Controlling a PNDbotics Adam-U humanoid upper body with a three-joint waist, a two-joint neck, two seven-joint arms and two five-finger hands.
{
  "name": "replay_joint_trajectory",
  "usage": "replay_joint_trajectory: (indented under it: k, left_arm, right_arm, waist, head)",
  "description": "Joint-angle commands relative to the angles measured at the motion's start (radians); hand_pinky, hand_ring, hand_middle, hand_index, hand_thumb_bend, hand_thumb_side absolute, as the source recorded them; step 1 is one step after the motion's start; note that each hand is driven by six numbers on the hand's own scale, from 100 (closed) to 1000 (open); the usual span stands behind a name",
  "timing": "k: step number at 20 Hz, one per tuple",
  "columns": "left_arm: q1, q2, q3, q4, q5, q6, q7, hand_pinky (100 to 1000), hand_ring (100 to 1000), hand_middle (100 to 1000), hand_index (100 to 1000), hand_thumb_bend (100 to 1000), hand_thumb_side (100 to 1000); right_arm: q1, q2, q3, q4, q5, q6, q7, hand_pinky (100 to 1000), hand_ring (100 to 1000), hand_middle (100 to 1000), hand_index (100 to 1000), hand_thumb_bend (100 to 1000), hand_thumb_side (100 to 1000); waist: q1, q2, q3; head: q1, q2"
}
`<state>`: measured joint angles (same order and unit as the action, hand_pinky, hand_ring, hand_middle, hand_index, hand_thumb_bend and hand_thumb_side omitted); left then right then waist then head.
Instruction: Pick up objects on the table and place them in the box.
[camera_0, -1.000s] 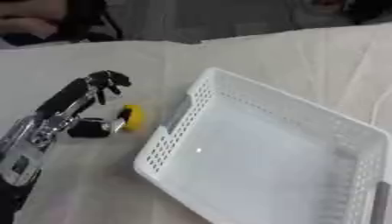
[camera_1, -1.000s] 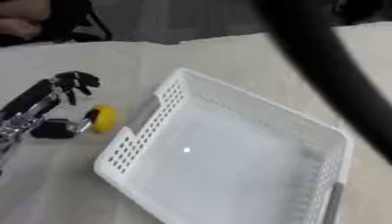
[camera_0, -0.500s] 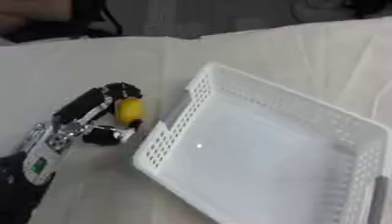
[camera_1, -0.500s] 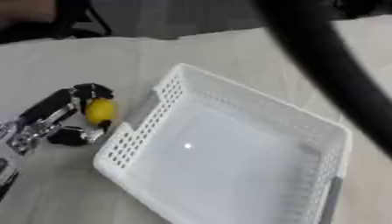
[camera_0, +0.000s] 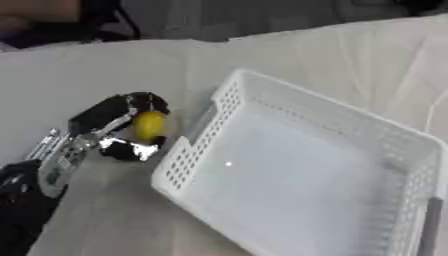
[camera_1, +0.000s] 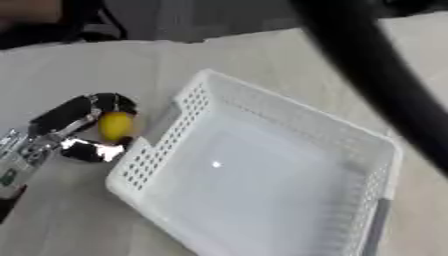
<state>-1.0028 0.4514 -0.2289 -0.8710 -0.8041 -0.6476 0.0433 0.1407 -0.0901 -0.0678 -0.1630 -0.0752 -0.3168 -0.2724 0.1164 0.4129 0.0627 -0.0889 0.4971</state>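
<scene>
**A:** Looking at the left hand (camera_0: 112, 116) first; comes in from the lower-left corner, black fingers curled over a small yellow object (camera_0: 150, 125); thumb side shiny and silver, tucked just under it. Wrapped round the yellow thing, so closed on it rather than spread out.

**B:** Same read here; rounded, lemon-coloured, can't make out more than that. Sits just beside the near-left wall of the white box (camera_0: 262, 95), outside it, not inside. Hard to tell whether lifted or resting on the cloth; too blurry around the fingertips.

**A:** Agreed, can't tell on that one. Box itself: white plastic, perforated sides, set at an angle on the pale table cloth (camera_0: 332, 55), one corner pointing toward the hand. Plain white floor inside with a small bright glare spot.

**B:** And the right hand? Can't find any fingers in either eye.

**A:** Only a thick black band (camera_1: 376, 75) crossing the right eye view from the top middle down to the right edge, way out of focus; could be part of the right arm, can't say for sure. No hand on show, so nothing to tell about its fingers.

**B:** Also a thin dark strip along the box's lower-right rim; can't make out what it is.
</scene>
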Motion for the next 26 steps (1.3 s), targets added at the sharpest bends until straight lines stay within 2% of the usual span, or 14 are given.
replay_joint_trajectory:
  k: [1,3,6,10,15,16,17,18,19,20,21,23,24,26]
  left_arm:
    - [-0.008,0.006,-0.007,0.004,-0.008,-0.007,0.033,100,401,442,548,100,171]
    - [-0.002,0.007,0.0,-0.015,0.012,-0.012,0.064,100,314,314,441,100,151]
    - [0.007,0.004,0.035,-0.07,0.065,-0.005,0.092,100,100,100,245,100,116]
    - [0.017,-0.003,0.069,-0.155,0.154,0.009,0.092,100,100,100,200,100,100]
    - [0.025,-0.004,0.087,-0.234,0.194,-0.001,0.068,100,100,100,185,100,100]
    - [0.027,-0.003,0.09,-0.245,0.195,-0.004,0.063,100,100,100,177,145,100]
    - [0.029,-0.001,0.094,-0.257,0.194,-0.007,0.057,100,100,100,177,145,100]
    - [0.029,0.002,0.097,-0.271,0.189,-0.012,0.049,100,100,100,169,332,100]
    - [0.03,0.006,0.102,-0.288,0.178,-0.015,0.04,100,100,100,170,303,100]
    - [0.031,0.011,0.108,-0.309,0.164,-0.017,0.033,100,100,100,166,428,100]
    - [0.032,0.015,0.114,-0.331,0.149,-0.016,0.027,100,100,100,166,478,100]
    - [0.033,0.026,0.129,-0.38,0.12,-0.004,0.02,100,100,100,166,485,100]
    - [0.033,0.027,0.135,-0.4,0.11,0.003,0.019,100,100,100,163,539,100]
    - [0.034,0.027,0.152,-0.446,0.095,0.023,0.021,100,100,100,165,536,100]
  right_arm:
    - [0.015,-0.007,-0.002,0.006,0.001,0.002,-0.005,478,587,680,720,100,879]
    - [0.013,-0.006,-0.002,0.004,0.001,0.001,-0.005,478,587,680,720,100,880]
    - [0.011,-0.003,-0.002,0.002,0.003,0.002,-0.005,477,586,679,720,100,880]
    - [0.011,-0.003,-0.005,-0.005,0.006,0.001,-0.003,475,585,678,720,100,881]
    - [0.013,-0.003,-0.007,-0.01,0.012,0.003,-0.002,474,584,677,719,100,883]
    - [0.014,-0.003,-0.007,-0.011,0.013,0.004,-0.002,474,584,676,719,100,884]
    - [0.014,-0.003,-0.008,-0.012,0.015,0.004,-0.002,474,584,676,719,100,884]
    - [0.015,-0.003,-0.008,-0.013,0.016,0.004,-0.001,474,584,676,719,100,887]
    - [0.016,-0.003,-0.009,-0.014,0.017,0.005,-0.001,474,584,676,719,100,887]
    - [0.017,-0.003,-0.009,-0.015,0.018,0.005,-0.001,474,584,676,719,100,888]
    - [0.017,-0.003,-0.009,-0.015,0.018,0.006,-0.001,474,584,676,719,100,888]
    - [0.018,-0.002,-0.009,-0.016,0.02,0.007,-0.001,474,584,676,719,100,888]
    - [0.019,-0.002,-0.01,-0.016,0.021,0.008,-0.001,474,584,677,719,100,889]
    - [0.019,-0.002,-0.009,-0.016,0.023,0.009,-0.001,474,584,677,719,100,889]
  waist:
    - [-0.002,-0.011,-0.003]
    - [-0.003,-0.008,-0.003]
    - [-0.007,-0.005,-0.003]
    - [-0.011,-0.004,-0.006]
    - [-0.015,-0.006,-0.005]
    - [-0.016,-0.007,-0.005]
    - [-0.017,-0.007,-0.005]
    - [-0.017,-0.008,-0.005]
    - [-0.018,-0.009,-0.005]
    - [-0.019,-0.01,-0.004]
    - [-0.019,-0.01,-0.003]
    - [-0.02,-0.012,-0.001]
    - [-0.021,-0.012,-0.001]
    - [-0.022,-0.013,0.0]
  head:
    - [-0.01,0.004]
    - [-0.01,0.006]
    - [-0.007,0.01]
    - [-0.004,0.014]
    - [-0.002,0.017]
    - [-0.002,0.017]
    - [-0.002,0.016]
    - [-0.003,0.016]
    - [-0.003,0.016]
    - [-0.004,0.015]
    - [-0.004,0.014]
    - [-0.006,0.011]
    - [-0.006,0.01]
    - [-0.006,0.008]
